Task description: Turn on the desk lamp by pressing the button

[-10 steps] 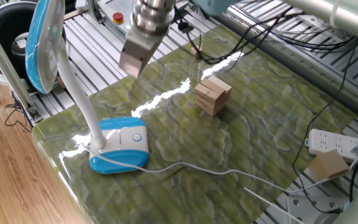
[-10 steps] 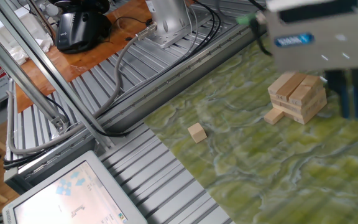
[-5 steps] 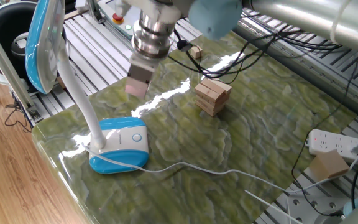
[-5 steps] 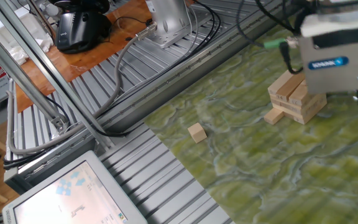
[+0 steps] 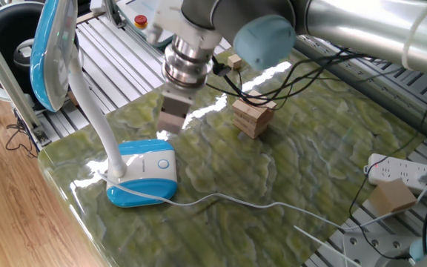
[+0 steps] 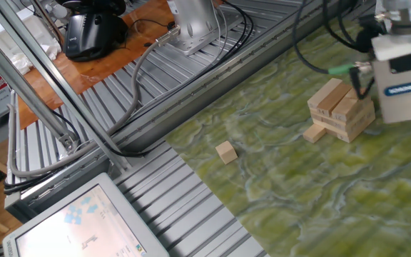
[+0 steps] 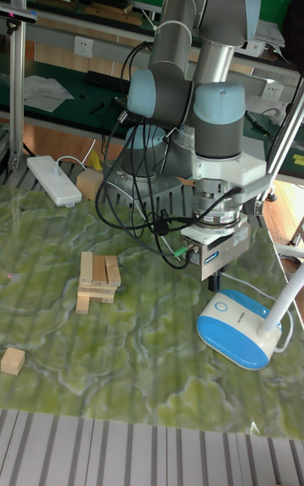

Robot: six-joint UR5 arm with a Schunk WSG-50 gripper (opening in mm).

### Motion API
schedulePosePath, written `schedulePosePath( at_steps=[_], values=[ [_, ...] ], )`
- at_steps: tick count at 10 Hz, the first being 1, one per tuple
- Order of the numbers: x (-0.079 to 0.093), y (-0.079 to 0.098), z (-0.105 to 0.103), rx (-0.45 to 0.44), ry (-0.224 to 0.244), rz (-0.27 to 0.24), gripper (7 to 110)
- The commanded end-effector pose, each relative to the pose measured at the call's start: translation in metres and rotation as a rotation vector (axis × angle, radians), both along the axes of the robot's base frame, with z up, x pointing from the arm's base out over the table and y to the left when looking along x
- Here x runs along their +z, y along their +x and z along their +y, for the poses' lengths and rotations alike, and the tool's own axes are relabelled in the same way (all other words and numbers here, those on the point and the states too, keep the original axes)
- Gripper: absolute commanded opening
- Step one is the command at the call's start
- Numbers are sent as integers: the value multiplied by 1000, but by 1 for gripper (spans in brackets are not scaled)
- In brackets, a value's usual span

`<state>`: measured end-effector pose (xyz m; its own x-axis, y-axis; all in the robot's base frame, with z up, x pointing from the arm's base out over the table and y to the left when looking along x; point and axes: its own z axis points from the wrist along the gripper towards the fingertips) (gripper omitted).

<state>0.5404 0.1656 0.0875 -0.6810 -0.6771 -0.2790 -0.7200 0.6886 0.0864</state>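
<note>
Now the lamp (image 5: 141, 172) sits near the table's (image 5: 310, 170) edge, its blue-and-white base flat on the green marbled top, with the gooseneck rising at 11 o'clock from the base to the big oval head. On the base's white panel the button (image 5: 163, 165) shows clearly and nothing touches it. No glow is visible from the head, so the lamp looks to be off, though its lit side faces away in the one fixed view.

The end effector (image 5: 172, 120) hangs above the table at about 1 o'clock from the base, near it but clearly apart and higher. In the tall fixed view its dark fingers (image 7: 213, 283) point down just above the far end of the base, with the button (image 7: 221, 308) slightly below them. Whether those fingers are together or parted cannot be told from any view; they carry nothing that can be seen.

A stack of wooden blocks (image 5: 253, 113) stands well apart at 3 o'clock from the end effector, out of the way.

Judged from this, the approach is largely done; lining up over the button, descending and pressing are all left.
</note>
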Motion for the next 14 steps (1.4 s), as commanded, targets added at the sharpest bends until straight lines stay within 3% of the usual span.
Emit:
schedulePosePath(
  at_steps=[1, 2, 3, 4, 7, 14],
  values=[
    [-2, -23, 19, 54, 56, 28, 7],
    [-4, -28, 16, 54, 37, 40, 7],
    [-8, -13, -5, 42, -59, -14, 7],
    [-9, -12, -15, -8, -111, -8, 7],
    [-3, -3, 2, -43, -70, -33, 7],
    [-3, -2, 0, -63, -76, -34, 7]
  ],
)
